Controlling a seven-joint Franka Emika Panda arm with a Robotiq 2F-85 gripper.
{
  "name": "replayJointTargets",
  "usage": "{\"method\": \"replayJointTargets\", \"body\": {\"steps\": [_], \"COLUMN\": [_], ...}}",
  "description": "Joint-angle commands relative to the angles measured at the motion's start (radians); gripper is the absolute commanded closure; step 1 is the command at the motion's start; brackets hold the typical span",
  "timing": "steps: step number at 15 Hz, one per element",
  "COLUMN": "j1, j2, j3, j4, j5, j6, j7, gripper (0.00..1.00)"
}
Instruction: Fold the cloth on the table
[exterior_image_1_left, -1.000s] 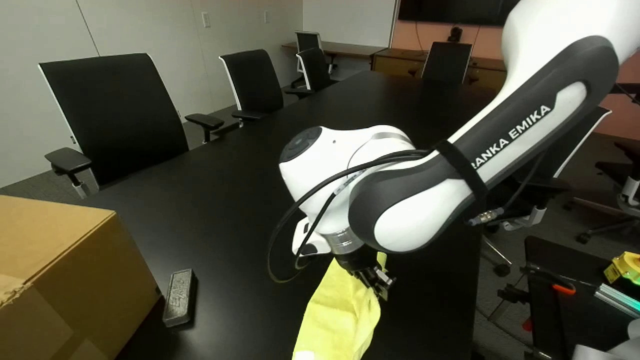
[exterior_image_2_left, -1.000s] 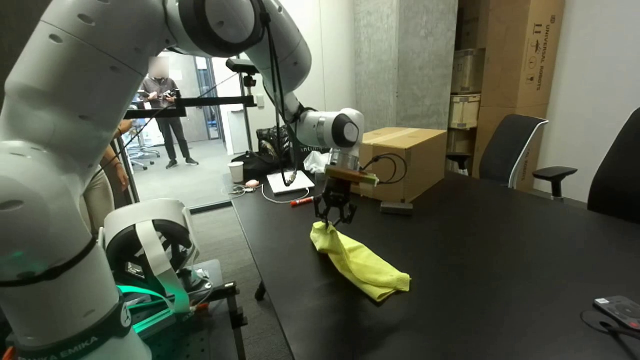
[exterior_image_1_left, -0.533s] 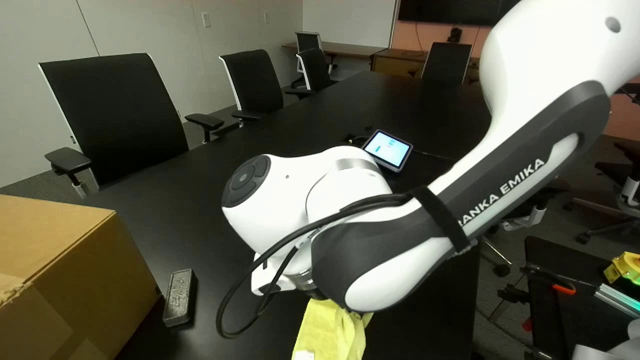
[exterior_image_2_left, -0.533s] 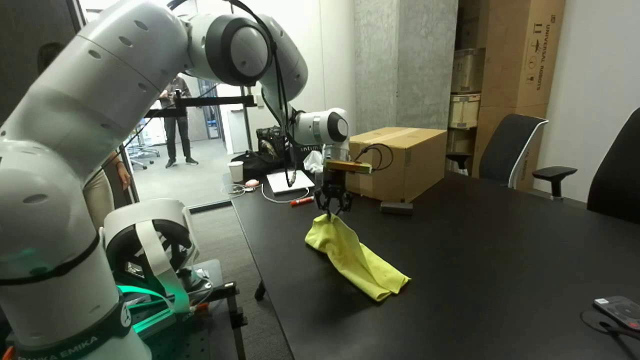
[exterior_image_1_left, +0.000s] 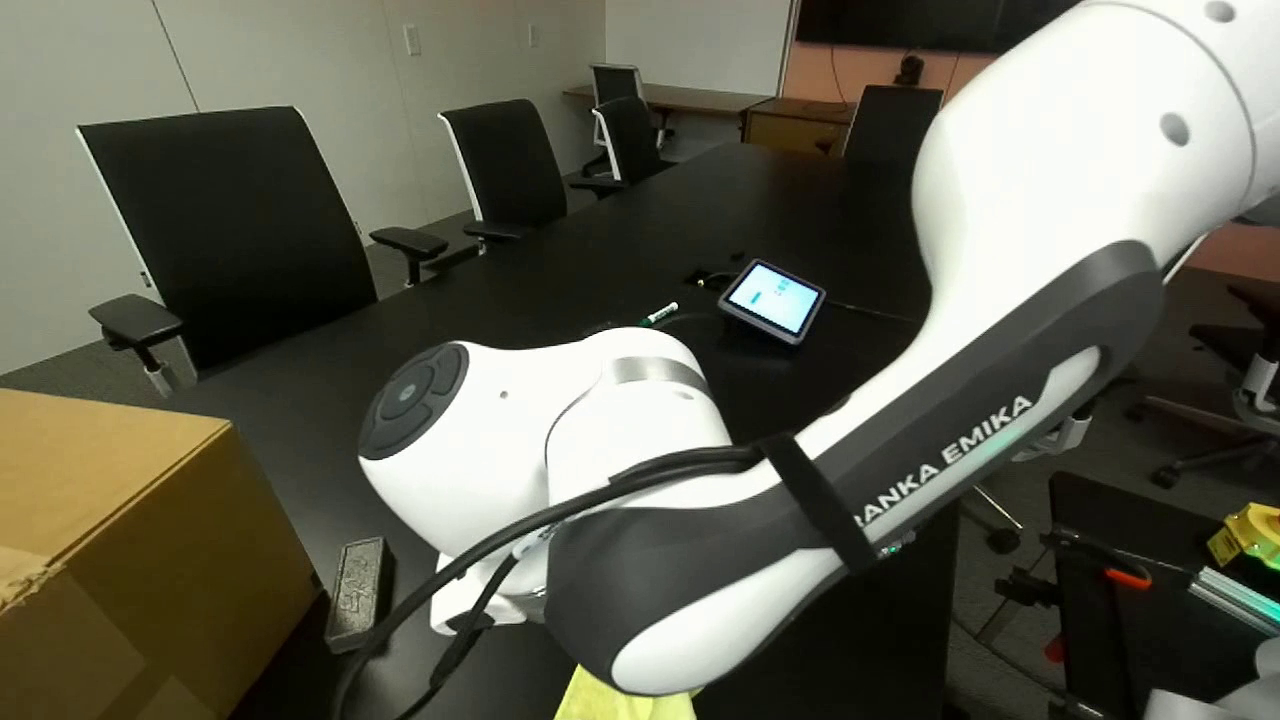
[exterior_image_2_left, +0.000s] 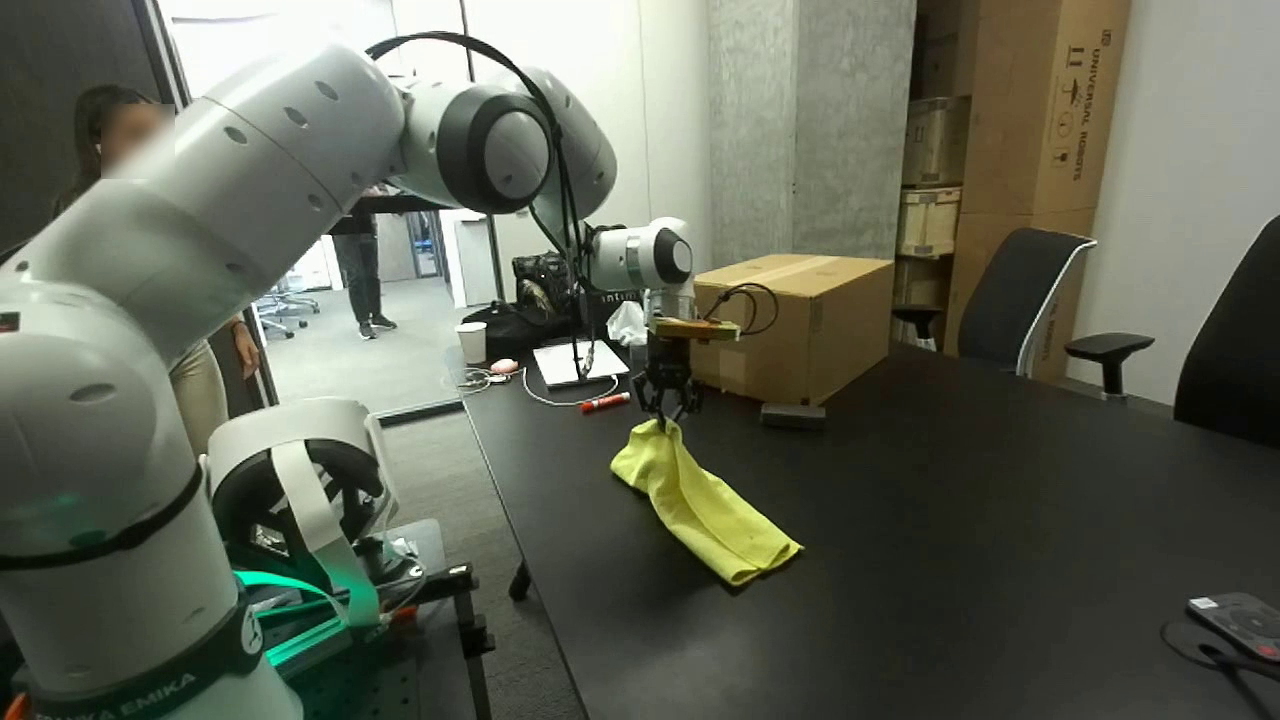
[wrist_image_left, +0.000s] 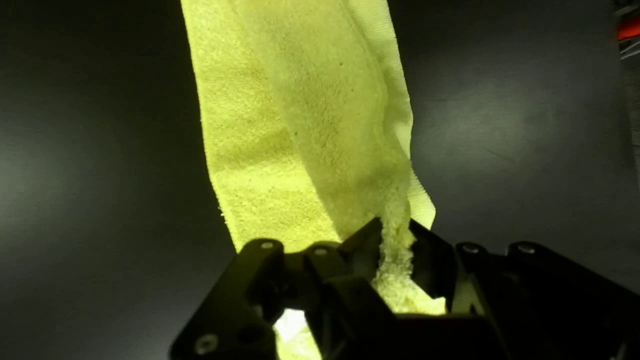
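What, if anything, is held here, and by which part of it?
The black two-fingered gripper holds the yellow, strip-shaped fabric cloth, pinched at a raised, gathered part near one end; whether corner or edge cannot be told.

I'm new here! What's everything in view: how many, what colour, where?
Conference table: one, black, mid-room
Cloth: one, yellow, on the table
Cardboard box: one, brown, tabletop
Whiteboard eraser: one, dark grey, beside the box
Markers: two, red and green, tabletop
Tablet: one, dark, screen lit, tabletop
Paper cup: one, white, table's edge
Other clutter: uncounted, mixed, near the cup
Headset: one, white, beside the table
Office chairs: at least five, black, around the table
Cartons: several, brown, stacked by the wall
Wall screen: one, black, far wall
People: two, trousers dark and beige, background
Robot arm: one, white and grey, over the table
End effector: one, black, closed on the cloth
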Motion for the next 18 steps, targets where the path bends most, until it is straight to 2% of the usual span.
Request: {"method": "replayJointTargets", "body": {"steps": [1, 2, 3, 5, 12, 13, 15, 18], "j1": [0.024, 0.026, 0.028, 0.031, 0.046, 0.047, 0.036, -0.022], "j2": [0.101, 0.120, 0.141, 0.175, 0.238, 0.246, 0.240, 0.210], "j3": [-0.030, -0.035, -0.040, -0.046, -0.054, -0.056, -0.059, -0.063], "j4": [0.149, 0.176, 0.201, 0.253, 0.401, 0.419, 0.430, 0.387], "j5": [0.003, 0.006, 0.008, 0.017, 0.034, 0.038, 0.049, 0.040], "j6": [-0.023, -0.022, -0.019, -0.021, -0.004, -0.005, -0.016, 0.004], "j7": [0.021, 0.033, 0.044, 0.069, 0.155, 0.168, 0.190, 0.256], "gripper": [0.91, 0.90, 0.64, 0.57, 0.04, 0.01, 0.00, 0.00]}}
